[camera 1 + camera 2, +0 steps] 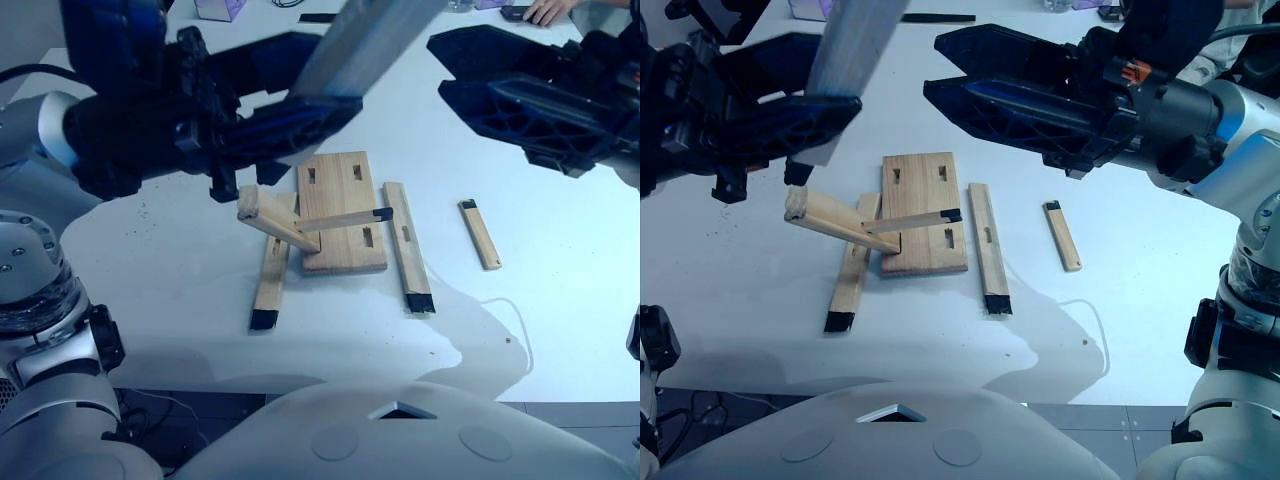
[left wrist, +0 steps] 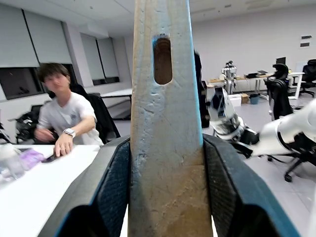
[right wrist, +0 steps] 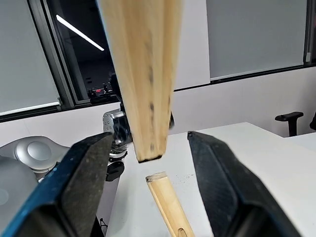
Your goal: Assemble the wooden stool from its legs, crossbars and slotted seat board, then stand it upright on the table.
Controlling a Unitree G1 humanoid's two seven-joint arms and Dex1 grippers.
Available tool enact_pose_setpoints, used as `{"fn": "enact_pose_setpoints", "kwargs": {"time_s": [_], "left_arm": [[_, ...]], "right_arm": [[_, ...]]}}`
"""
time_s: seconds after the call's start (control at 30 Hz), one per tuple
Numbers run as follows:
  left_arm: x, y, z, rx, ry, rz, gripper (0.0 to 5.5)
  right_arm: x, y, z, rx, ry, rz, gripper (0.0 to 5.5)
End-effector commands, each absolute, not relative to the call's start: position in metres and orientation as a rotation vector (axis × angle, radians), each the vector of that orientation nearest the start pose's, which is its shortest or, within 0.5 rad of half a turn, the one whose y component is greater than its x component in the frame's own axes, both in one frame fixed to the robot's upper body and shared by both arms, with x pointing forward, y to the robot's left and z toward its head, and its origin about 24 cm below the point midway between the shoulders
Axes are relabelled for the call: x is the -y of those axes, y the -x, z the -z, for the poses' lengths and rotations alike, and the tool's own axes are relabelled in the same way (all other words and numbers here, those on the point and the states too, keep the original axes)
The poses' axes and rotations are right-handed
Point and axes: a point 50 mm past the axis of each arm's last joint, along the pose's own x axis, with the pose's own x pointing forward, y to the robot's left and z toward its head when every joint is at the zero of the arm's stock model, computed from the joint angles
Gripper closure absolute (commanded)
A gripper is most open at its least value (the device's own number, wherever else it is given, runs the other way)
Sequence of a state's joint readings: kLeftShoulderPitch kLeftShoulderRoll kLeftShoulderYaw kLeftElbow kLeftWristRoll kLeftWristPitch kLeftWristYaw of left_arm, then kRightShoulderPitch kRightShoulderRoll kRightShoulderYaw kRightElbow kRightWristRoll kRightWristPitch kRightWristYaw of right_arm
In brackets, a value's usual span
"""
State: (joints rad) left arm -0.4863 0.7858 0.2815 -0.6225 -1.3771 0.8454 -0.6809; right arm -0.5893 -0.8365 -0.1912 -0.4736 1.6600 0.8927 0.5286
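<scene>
Left claw (image 2: 166, 197) is clamping tight on a slotted leg (image 2: 165, 113) up over the counter (image 1: 180, 280), while the right claw (image 1: 940, 72) is hanging half open and empty near it.

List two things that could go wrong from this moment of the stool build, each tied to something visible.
1. The left gripper holds the raised leg near one end, most of it sticking out; it could twist or slip if the right gripper, jaws open beside it, grabs it off-centre.
2. Beneath, a leg with a crossbar stands in a slot of the seat board; a dropped leg could knock them askew.
</scene>
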Motion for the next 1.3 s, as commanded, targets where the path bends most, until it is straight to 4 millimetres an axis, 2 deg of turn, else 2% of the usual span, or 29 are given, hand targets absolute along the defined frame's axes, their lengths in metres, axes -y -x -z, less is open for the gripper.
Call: {"fn": "enact_pose_setpoints", "kwargs": {"time_s": [0.03,0.2,0.53,0.87,1.03,1.3], "left_arm": [[-0.152,-0.193,-0.263,0.115,0.041,1.49,3.48],[-0.154,-0.195,-0.259,0.082,0.047,1.502,3.48],[-0.155,-0.195,-0.251,0.008,0.03,1.534,3.48],[-0.154,-0.198,-0.247,-0.024,0.009,1.539,3.48],[-0.155,-0.199,-0.247,-0.027,-0.008,1.534,3.48],[-0.157,-0.205,-0.252,0.005,-0.037,1.505,3.48]], "right_arm": [[0.144,-0.209,-0.292,0.134,-0.174,-1.483,2.7],[0.139,-0.205,-0.298,0.174,-0.153,-1.522,2.7],[0.129,-0.206,-0.291,0.11,0.024,-1.614,2.7],[0.12,-0.207,-0.29,0.063,0.042,-1.674,2.7],[0.124,-0.208,-0.284,0.015,0.068,-1.651,3.45],[0.136,-0.206,-0.273,-0.046,0.103,-1.589,3.48]]}}
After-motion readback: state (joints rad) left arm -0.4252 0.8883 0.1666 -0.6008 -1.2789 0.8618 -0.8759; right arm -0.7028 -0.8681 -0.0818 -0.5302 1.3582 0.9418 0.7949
